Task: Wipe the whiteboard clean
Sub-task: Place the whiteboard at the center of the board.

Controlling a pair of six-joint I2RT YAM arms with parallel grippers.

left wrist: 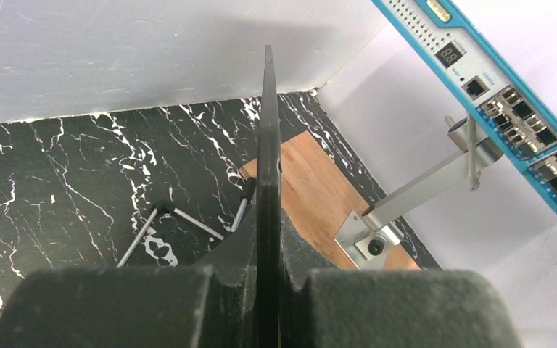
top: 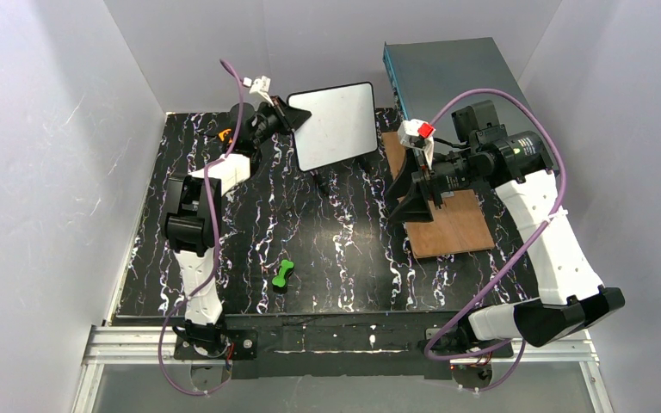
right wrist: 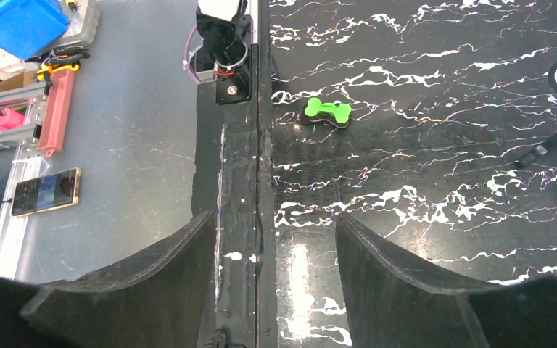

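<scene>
1. Whiteboard (top: 336, 125) at the far middle of the table (top: 353, 258), face blank, its left edge clamped by the left gripper (top: 286, 113)
2. Jaws apart and empty, the right gripper (top: 410, 196) hangs over the wooden board (top: 452, 225), at its left edge

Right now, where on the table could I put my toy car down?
The widest bare patch is the middle of the table, between the green bone-shaped piece and the wooden board. The back is crowded: the left gripper holds the whiteboard, with the box and right gripper close by.
</scene>
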